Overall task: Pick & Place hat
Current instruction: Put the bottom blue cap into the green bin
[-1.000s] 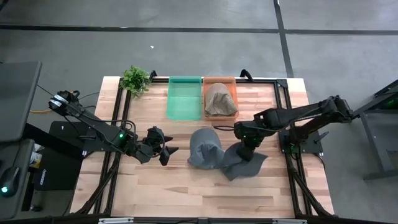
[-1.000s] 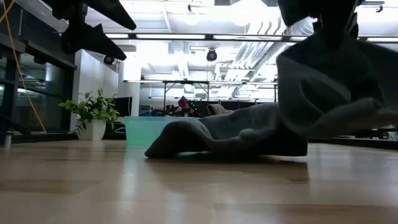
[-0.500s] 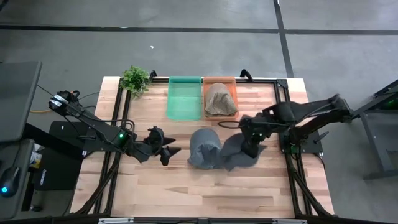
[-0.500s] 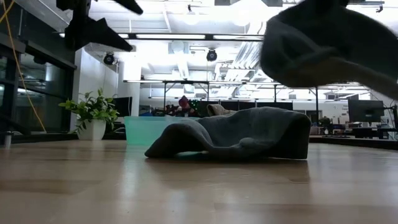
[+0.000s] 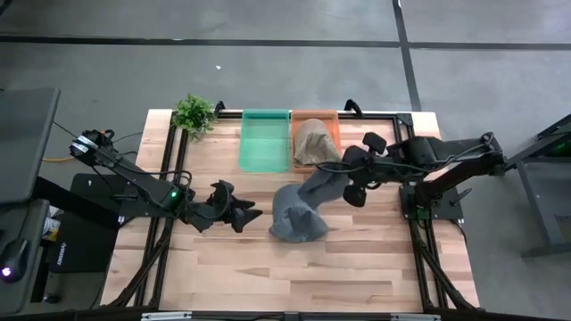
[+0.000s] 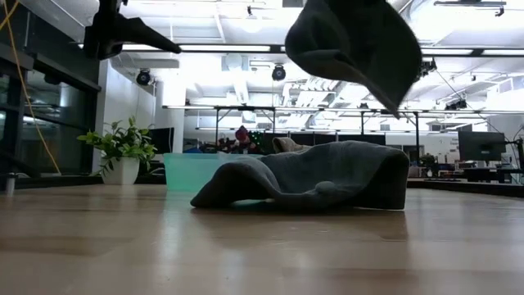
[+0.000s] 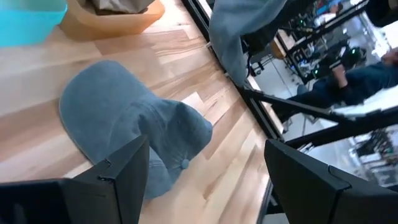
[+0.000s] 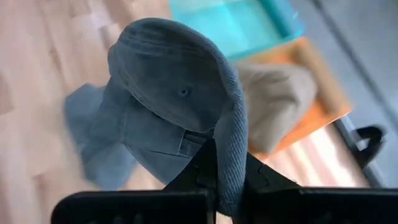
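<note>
My right gripper [image 5: 346,184] is shut on a grey-blue denim hat [image 5: 322,185], held in the air above the table; the hat also shows in the right wrist view [image 8: 177,99] and the low view [image 6: 354,43]. A second grey-blue hat [image 5: 293,217] lies flat on the table below it, and shows in the left wrist view [image 7: 134,127] too. My left gripper [image 5: 237,215] is open and empty, above the table to the left of the lying hat. My right gripper pinches the hat's edge [image 8: 231,163] between its two fingers, where the cloth is folded into a thick band. The fingers come from the table's right side. The hat reaches out past the fingertips toward the table's left, lifted clear of the table and of the lying hat.
A green bin [image 5: 265,140] and an orange bin [image 5: 332,162] stand side by side at the far edge; a tan hat [image 5: 314,141] lies in the orange one. A potted plant [image 5: 194,114] stands at the far left corner. Bare wood lies along the near edge.
My right gripper has risen and gone toward the far edge and the orange bin with the hat. The hat, which was already in the air beside the lying hat, is now lifted higher. The lying hat has stayed in place.
</note>
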